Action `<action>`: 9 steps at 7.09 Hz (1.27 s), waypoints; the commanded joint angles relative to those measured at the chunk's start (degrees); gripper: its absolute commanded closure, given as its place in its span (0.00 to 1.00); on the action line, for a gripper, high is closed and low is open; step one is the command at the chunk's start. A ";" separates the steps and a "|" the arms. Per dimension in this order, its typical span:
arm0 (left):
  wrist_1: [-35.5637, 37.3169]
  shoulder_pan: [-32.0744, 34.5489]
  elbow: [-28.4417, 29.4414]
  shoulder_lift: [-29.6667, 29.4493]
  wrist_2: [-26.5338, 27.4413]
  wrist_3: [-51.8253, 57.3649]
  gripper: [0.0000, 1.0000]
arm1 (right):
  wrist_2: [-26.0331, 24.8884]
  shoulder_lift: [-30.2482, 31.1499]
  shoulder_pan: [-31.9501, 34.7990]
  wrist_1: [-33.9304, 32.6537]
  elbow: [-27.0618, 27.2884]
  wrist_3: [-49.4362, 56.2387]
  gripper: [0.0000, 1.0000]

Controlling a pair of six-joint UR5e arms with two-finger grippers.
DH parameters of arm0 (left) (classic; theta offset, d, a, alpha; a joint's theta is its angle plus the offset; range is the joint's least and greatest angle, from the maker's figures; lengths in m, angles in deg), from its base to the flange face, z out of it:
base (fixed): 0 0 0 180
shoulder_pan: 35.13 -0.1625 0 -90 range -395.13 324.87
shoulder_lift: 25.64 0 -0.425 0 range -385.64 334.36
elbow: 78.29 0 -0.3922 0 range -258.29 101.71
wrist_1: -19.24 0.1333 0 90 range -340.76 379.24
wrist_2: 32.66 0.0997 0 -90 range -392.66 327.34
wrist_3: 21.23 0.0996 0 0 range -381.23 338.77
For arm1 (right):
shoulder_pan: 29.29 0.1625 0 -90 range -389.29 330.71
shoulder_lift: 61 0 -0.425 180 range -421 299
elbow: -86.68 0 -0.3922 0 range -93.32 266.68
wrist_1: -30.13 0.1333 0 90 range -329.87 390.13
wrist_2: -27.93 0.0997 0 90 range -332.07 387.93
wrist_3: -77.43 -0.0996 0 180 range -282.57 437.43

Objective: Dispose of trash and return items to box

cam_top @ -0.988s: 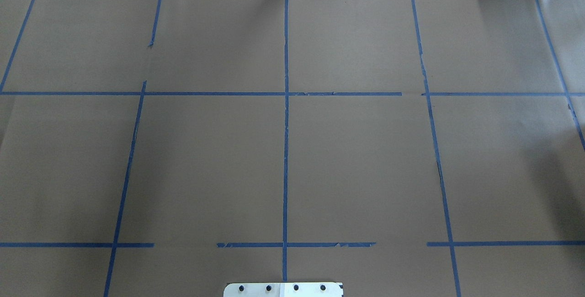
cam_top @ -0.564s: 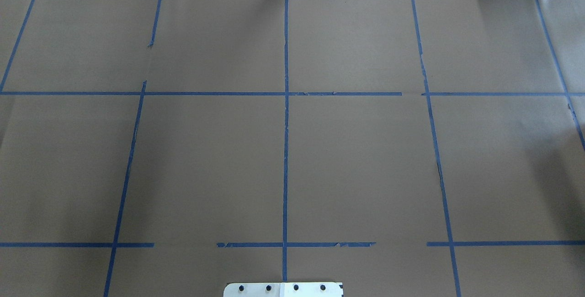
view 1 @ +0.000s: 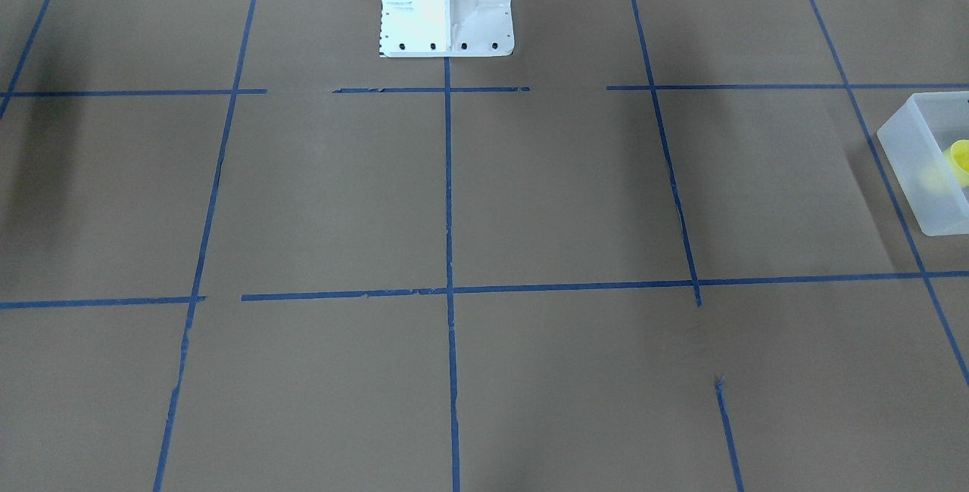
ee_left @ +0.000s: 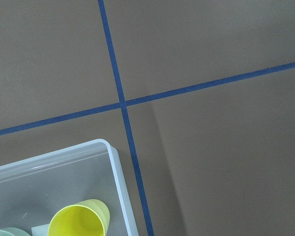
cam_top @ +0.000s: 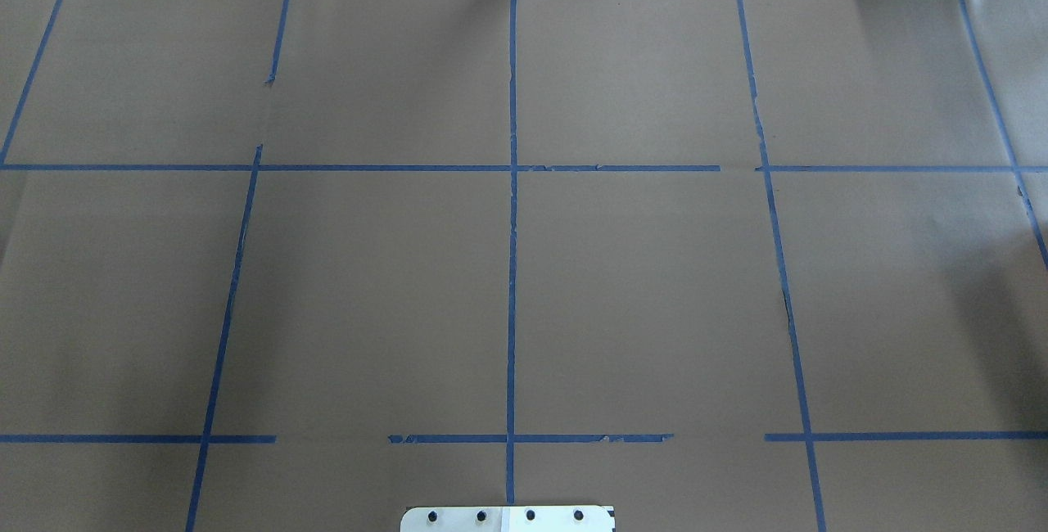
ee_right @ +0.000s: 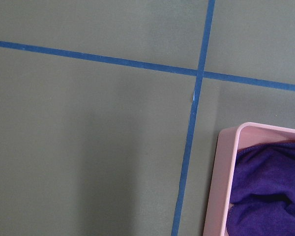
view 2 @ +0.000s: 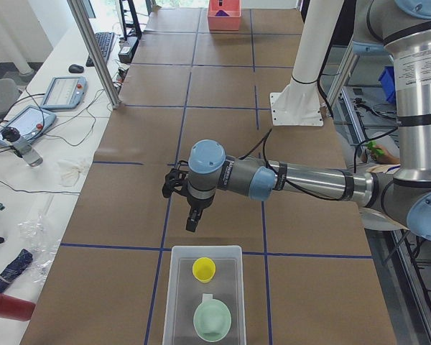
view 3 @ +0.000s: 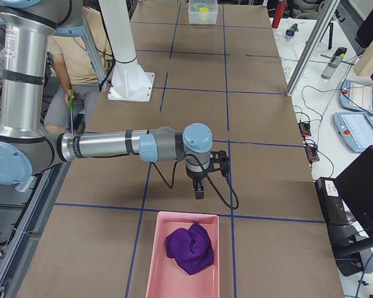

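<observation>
— Brown paper taped in blue squares covers our counter (cam_top: pixel 655 286). We see the box (view 2: pixel 171 302) at its left end and a pink tray (view 3: pixel 153 264) at its right end.
— We find a purple cloth (view 3: pixel 189 248) in the tray. A green bowl (view 2: pixel 212 320) and the yellow cup (view 2: pixel 204 269) sit in the box.
— Our left tool (view 2: pixel 192 219) hangs near the box and the right tool (view 3: pixel 199 189) near the tray. We cannot tell how far either is open, but neither holds anything.
</observation>
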 commanded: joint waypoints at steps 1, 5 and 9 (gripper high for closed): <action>-0.41 0.00 0.19 0.03 0.04 0.06 0.00 | -0.30 -1.08 -0.26 -0.03 -0.57 -0.13 0.00; -3.24 1.05 0.01 0.81 -3.36 -0.12 0.00 | 0.04 -3.91 -0.35 0.14 -3.38 0.04 0.00; -4.89 1.14 -0.42 3.37 -3.65 0.85 0.00 | 0.31 -3.21 -0.26 0.32 -2.86 0.22 0.00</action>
